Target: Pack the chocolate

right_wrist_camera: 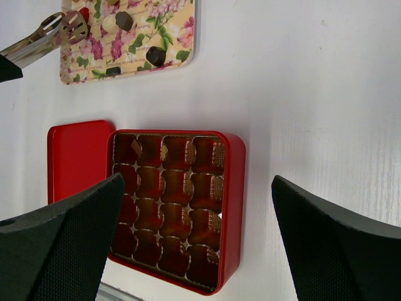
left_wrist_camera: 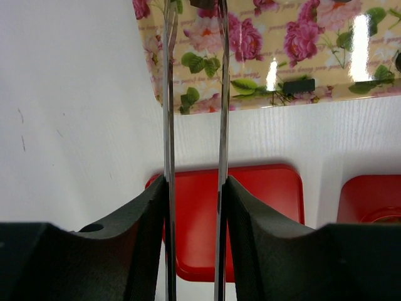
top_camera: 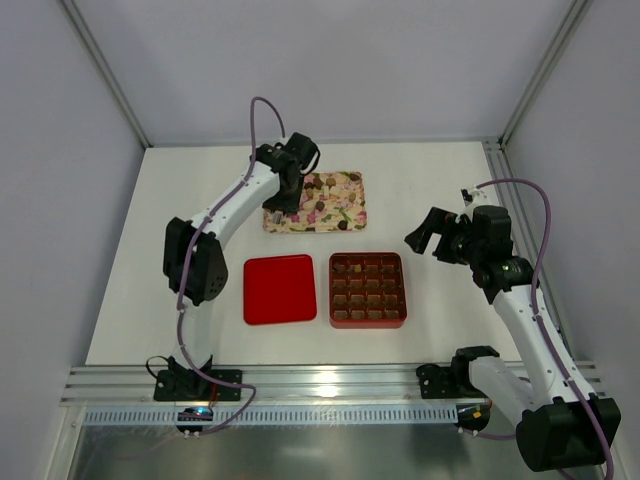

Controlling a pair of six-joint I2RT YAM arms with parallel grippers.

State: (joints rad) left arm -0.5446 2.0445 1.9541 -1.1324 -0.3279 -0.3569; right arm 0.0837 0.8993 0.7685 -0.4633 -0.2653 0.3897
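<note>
- My left gripper (left_wrist_camera: pixel 195 194) is clenched on the tongs (left_wrist_camera: pixel 168 94), whose tips reach over the tray (left_wrist_camera: pixel 313 69).
- My right gripper (right_wrist_camera: pixel 197 219) hangs spread wide over the bare table, right of the box (right_wrist_camera: pixel 233 188).
- The chocolate (right_wrist_camera: pixel 155 56) lies on the tray.

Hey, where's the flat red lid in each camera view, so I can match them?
Top external: red lid lower centre, left of red box.
Left wrist: lid bottom centre.
Right wrist: lid at left, beside the box.
Shared landmark: flowered tray, above the lid in each.
</note>
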